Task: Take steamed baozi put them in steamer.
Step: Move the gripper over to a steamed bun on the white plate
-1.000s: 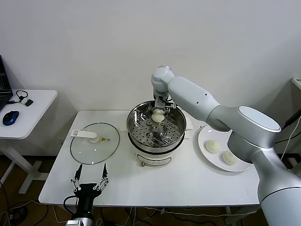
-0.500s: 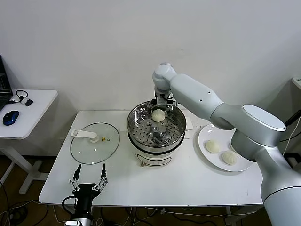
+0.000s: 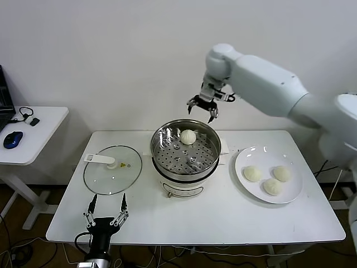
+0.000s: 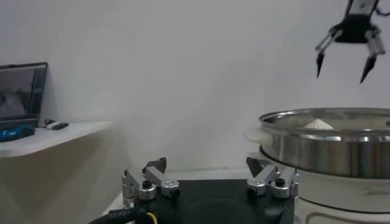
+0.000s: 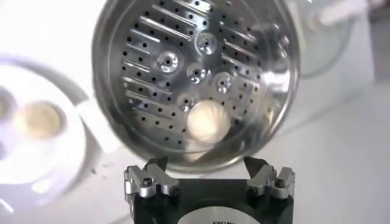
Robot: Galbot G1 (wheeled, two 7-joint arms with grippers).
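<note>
White table (image 3: pixel 223 218), baozi (image 3: pixel 187 135) in steamer (image 3: pixel 162 148), below open right gripper (image 3: pixel 202 110)

ARM: my right arm (image 3: pixel 268 84) is glossy white, fat rounded segments | RIGHT GRIPPER (image 3: pixel 203 109): black, thin pointed claw fingers | LEFT GRIPPER (image 3: pixel 106 211): black body, silver knuckle blocks with dark screws, black cable, small yellow wire at its base.
</note>
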